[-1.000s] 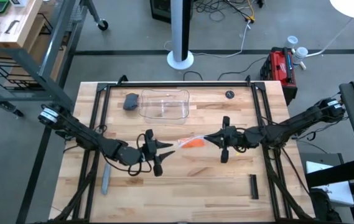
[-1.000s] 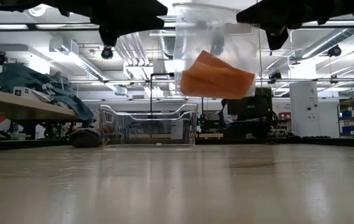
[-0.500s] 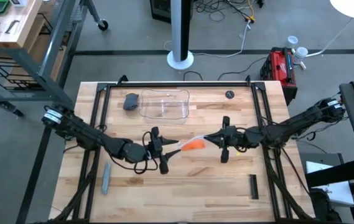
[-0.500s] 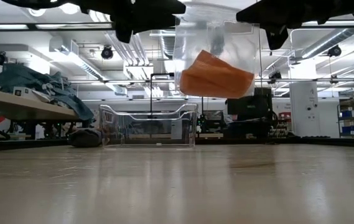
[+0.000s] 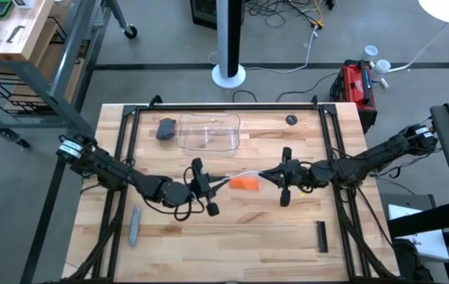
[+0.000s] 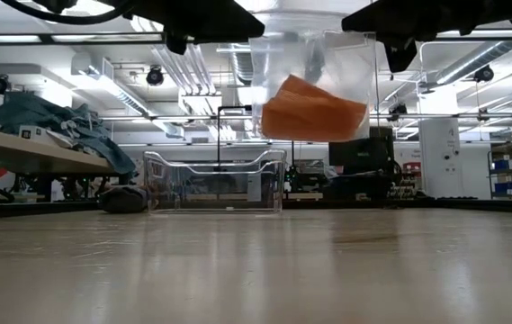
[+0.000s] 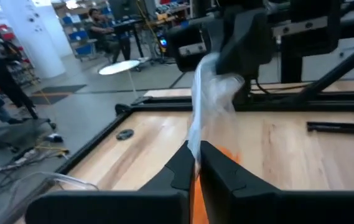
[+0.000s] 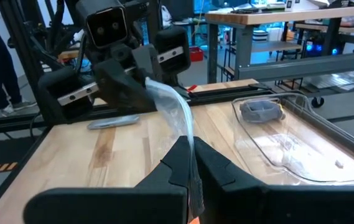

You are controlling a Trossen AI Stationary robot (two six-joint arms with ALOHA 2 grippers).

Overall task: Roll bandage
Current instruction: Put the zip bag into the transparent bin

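1. My left gripper [image 5: 218,184] is over the middle of the table [image 5: 232,244], with its fingers pressed together on one edge of the clear plastic wrapper [image 6: 314,67]; the left wrist view shows the film caught between the two dark fingertips.
2. My right gripper [image 5: 269,176] faces it from the other side, jaws pinched on the opposite edge of the same wrapper; the right wrist view shows the film running up from between its closed fingers.
3. The bandage [image 5: 245,184] is the orange strip inside the wrapper, which I see hanging between the two grippers. In the low view it sits in the lower part of the bag, tilted, and clear of the tabletop.
4. The wrapper is stretched between both grippers, off the wood. In the left wrist view it rises as a crumpled translucent band toward the right gripper.
5. A clear plastic tray [image 5: 207,132] stands on the far side of the table, behind the left gripper, well apart from the bandage.
6. A dark grey lump [image 5: 166,128] lies just beside the tray; the right wrist view suggests it may rest within the tray's rim, and I cannot tell which.
7. A grey stick [image 5: 134,226] lies near the table's front left, well apart from both grippers.
8. A short black bar [image 5: 322,237] lies near the front right, and a small dark disc [image 5: 290,120] near the far right edge.
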